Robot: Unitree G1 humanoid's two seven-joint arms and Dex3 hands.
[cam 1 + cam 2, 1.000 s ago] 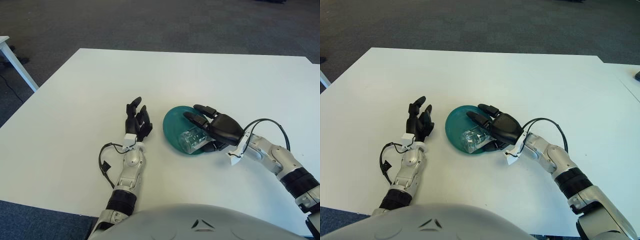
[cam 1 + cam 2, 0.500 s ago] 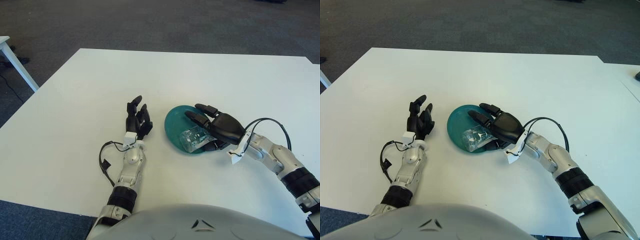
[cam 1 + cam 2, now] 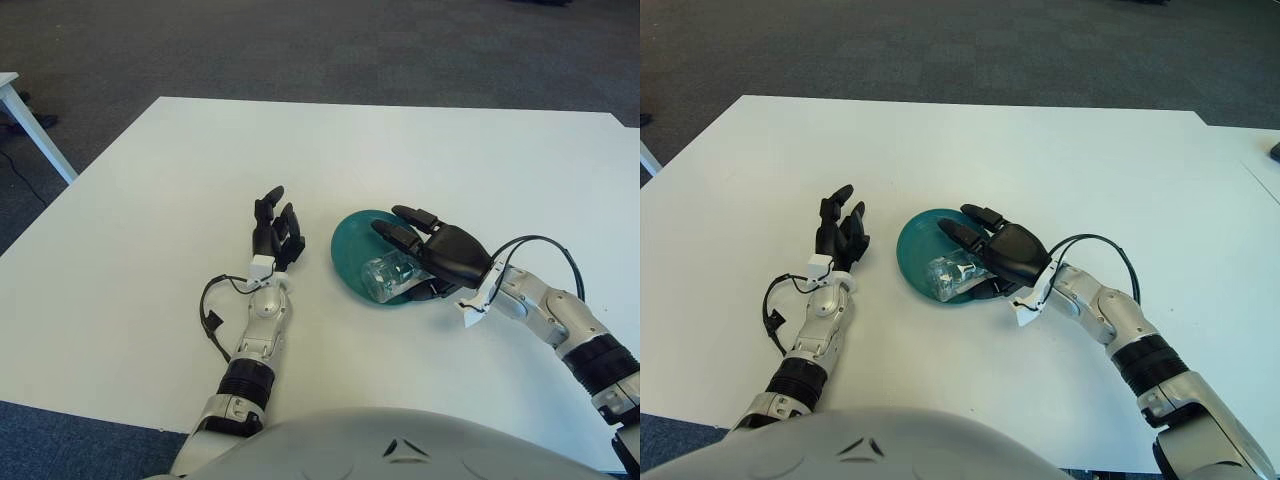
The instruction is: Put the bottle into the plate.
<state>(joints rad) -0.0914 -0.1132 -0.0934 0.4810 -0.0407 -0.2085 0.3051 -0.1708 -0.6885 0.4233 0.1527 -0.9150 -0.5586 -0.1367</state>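
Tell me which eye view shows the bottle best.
The left eye view, though only slightly: the clear bottle lies in the teal plate with its rounded end showing below the right hand. In the right eye view, the hand's fingers cover more of it. The left hand is beside the plate, on its left.

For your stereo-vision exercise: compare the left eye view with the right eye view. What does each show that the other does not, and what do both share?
The left eye view shows more of a white table leg at its upper left edge, on the dark carpet. Only the right eye view shows a small dark object at its right edge, and a seam where a second tabletop adjoins. Both share the white table, the teal plate holding the clear bottle, the right hand over the bottle, and the left hand left of the plate.
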